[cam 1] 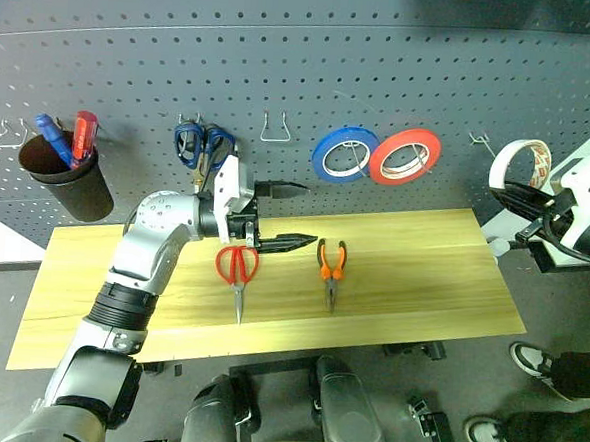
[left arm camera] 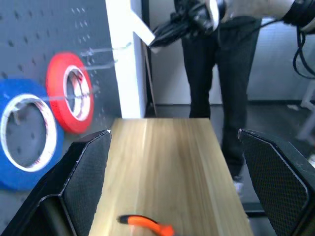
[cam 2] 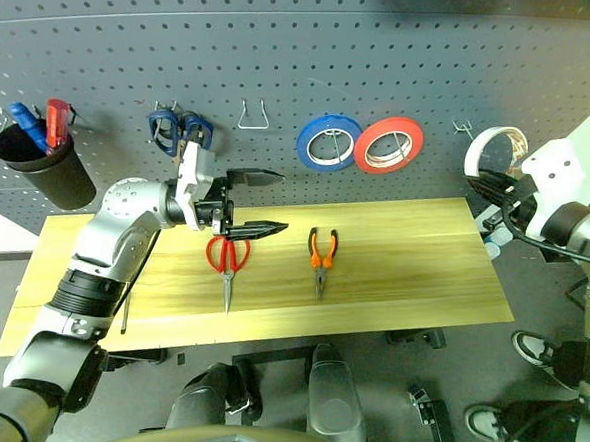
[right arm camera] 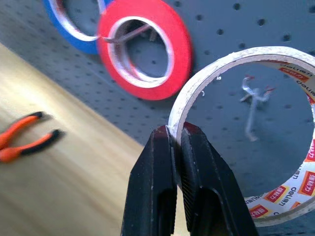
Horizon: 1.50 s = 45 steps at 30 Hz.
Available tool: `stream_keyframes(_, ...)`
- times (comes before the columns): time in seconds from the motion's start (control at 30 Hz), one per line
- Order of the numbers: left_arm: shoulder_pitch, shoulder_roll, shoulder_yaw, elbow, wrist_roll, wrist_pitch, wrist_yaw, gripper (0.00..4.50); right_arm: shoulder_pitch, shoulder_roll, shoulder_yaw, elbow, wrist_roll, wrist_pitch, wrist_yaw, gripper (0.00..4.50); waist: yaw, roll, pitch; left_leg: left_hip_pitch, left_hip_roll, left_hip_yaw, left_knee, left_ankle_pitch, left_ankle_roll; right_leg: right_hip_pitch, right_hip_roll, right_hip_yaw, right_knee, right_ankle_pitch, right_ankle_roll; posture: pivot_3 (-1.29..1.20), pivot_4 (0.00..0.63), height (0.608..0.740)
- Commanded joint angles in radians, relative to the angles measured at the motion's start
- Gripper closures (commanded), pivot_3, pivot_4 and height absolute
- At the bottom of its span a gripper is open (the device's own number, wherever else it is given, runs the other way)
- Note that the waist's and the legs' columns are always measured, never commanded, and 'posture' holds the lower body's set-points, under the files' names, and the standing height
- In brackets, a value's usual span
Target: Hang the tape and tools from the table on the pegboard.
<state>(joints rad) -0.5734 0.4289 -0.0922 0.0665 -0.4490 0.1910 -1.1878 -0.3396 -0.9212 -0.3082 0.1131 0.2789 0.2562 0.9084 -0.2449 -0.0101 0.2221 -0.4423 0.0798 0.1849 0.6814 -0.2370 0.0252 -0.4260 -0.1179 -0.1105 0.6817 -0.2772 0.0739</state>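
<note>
Pegboard rises dark grey behind the light wooden table. Right gripper pinches the white tape, wire hook beyond its ring. Left gripper gapes wide, red-looped scissors just below, pliers beside its tips.

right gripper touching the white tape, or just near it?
Touching. The right wrist view shows the right gripper with both fingers pinched shut on the wall of the white tape, no gap on either side.

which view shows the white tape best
The right wrist view: the white tape is close up, its rim pinched in the right gripper with a wire hook seen through the ring. Both eye views show it small at the pegboard's right end.
</note>
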Motion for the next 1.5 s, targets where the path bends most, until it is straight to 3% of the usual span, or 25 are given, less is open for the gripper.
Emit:
stream_keyframes(0.03,-0.024,-0.007,0.047,-0.051,-0.048,0.009,0.019,0.14,-0.054,0.001,0.036,0.066,-0.019,-0.060,0.020,4.46,0.000,0.000,0.000,0.000,0.000,0.000,0.000,0.000,0.000,0.000,0.000,0.000,0.000,0.000,0.000,-0.30,0.097,0.734)
stream_keyframes(0.2,-0.040,-0.005,0.055,-0.046,-0.040,0.007,0.035,0.14,-0.148,0.039,0.108,0.210,-0.068,-0.141,0.000,4.46,0.000,0.000,-0.006,0.000,-0.001,0.000,0.001,0.000,0.000,0.000,0.000,0.001,0.001,0.000,0.000,-0.29,0.092,0.734)
stream_keyframes(0.33,-0.044,-0.003,0.058,-0.042,-0.031,-0.002,0.050,0.14,-0.281,0.083,0.207,0.395,-0.196,-0.256,-0.075,4.46,-0.008,0.001,-0.008,0.001,-0.001,0.001,0.001,0.001,-0.001,0.000,0.000,0.001,0.001,0.000,0.000,-0.28,0.091,0.734)
stream_keyframes(0.6,-0.018,0.008,0.055,-0.062,-0.017,0.001,0.070,0.14,-0.417,0.129,0.264,0.568,-0.257,-0.335,-0.106,4.46,-0.013,0.001,-0.008,0.001,-0.001,0.001,0.001,0.001,-0.001,0.000,0.000,0.002,0.003,-0.001,0.001,-0.24,0.094,0.734)
stream_keyframes(0.7,-0.003,0.015,0.058,-0.075,-0.018,0.006,0.080,0.14,-0.460,0.130,0.276,0.631,-0.296,-0.366,-0.159,3.67,-0.014,0.001,-0.008,0.001,-0.001,0.001,0.001,0.001,-0.001,0.000,0.000,0.002,0.003,-0.001,0.001,-0.24,0.093,0.734)
stream_keyframes(0.87,0.019,0.020,0.054,-0.095,-0.017,0.007,0.091,0.14,-0.462,0.111,0.263,0.605,-0.274,-0.372,-0.119,2.03,-0.013,0.002,-0.009,0.001,-0.001,0.001,0.001,0.002,-0.001,0.000,0.000,0.003,0.003,-0.001,0.001,-0.22,0.089,0.734)
stream_keyframes(1.07,0.057,0.031,0.053,-0.126,-0.020,0.027,0.110,0.14,-0.348,0.018,0.203,0.325,-0.124,-0.147,0.085,0.15,0.012,0.006,-0.013,0.002,-0.001,0.001,0.001,0.002,-0.001,0.000,0.000,0.004,0.003,-0.001,0.001,-0.21,0.087,0.734)
stream_keyframes(1.33,0.149,0.069,0.040,-0.164,0.023,0.047,0.153,0.14,-0.167,-0.062,0.186,-0.041,0.027,0.239,0.185,0.15,0.045,0.006,-0.037,0.002,-0.001,0.002,0.002,0.001,-0.001,0.001,0.000,0.004,0.003,0.000,0.001,-0.19,0.089,0.734)
stream_keyframes(1.5,0.228,0.105,0.045,-0.204,0.042,0.084,0.189,0.14,-0.091,-0.016,0.197,-0.208,0.111,0.462,0.134,0.15,0.067,0.006,-0.043,0.002,0.000,0.001,0.002,0.001,-0.001,0.001,0.000,0.004,0.003,0.000,0.001,-0.18,0.094,0.734)
